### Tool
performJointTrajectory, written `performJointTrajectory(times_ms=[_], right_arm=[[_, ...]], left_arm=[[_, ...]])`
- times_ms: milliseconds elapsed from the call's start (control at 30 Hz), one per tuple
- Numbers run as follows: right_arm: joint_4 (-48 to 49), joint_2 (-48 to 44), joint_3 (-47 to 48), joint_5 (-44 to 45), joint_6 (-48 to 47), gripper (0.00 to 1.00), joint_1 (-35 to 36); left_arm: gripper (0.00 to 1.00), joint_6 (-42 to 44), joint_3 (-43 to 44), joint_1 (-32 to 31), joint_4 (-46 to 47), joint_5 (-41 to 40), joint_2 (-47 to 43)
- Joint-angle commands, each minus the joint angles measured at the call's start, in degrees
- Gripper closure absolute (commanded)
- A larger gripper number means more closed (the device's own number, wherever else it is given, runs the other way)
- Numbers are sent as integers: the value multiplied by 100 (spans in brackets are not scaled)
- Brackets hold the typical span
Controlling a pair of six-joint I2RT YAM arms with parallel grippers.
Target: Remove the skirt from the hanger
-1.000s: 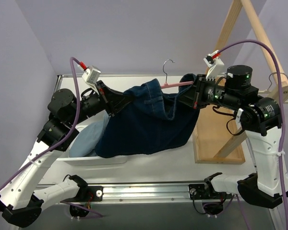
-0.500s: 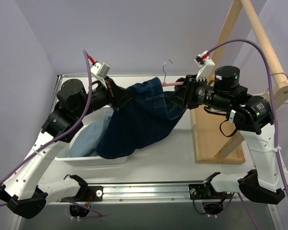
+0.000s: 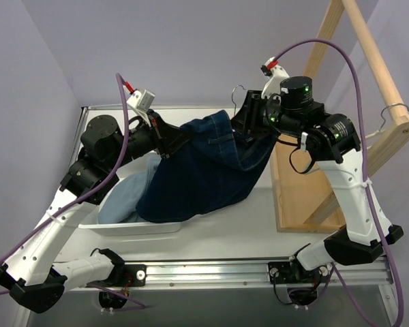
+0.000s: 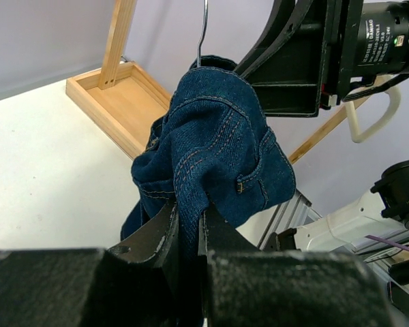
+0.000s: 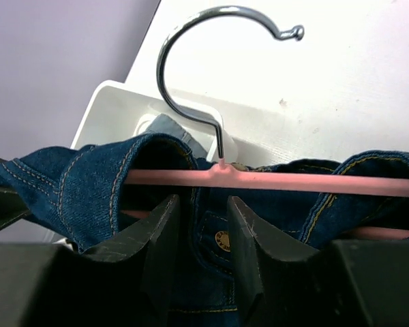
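**Both claws on the denim, hanger up in the air**

My left claw (image 4: 189,218) is clamped tight. The two fingers are pressed together with a fold of the dark denim skirt (image 4: 218,157) pinched between them, and the cloth bunches up just past the tips.

Over on the right, my right claw (image 5: 203,204) sits right under the pink hanger (image 5: 293,182). Its fingers are a narrow gap apart, with the skirt's waistband and a brass button showing between them. I cannot tell whether those fingers are actually biting on anything.

The skirt is on the hanger, draped over the pink bar on both sides of the metal hook (image 5: 220,146), and the hook stands free.

From above, the skirt hangs between my two arms. Its lower edge trails onto the white bin (image 3: 133,229), beside a light-blue cloth (image 3: 126,194) lying inside. The wooden rack (image 3: 307,204) stands off to my right on the table (image 3: 238,231).
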Motion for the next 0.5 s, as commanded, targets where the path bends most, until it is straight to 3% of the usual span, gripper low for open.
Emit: performJointTrajectory(times_ms=[0, 467], right_arm=[[98, -50, 359, 246, -100, 69, 16], [142, 74, 430, 519, -206, 70, -19]], left_arm=[[98, -108, 213, 28, 878, 54, -257], [98, -169, 205, 28, 966, 115, -275]])
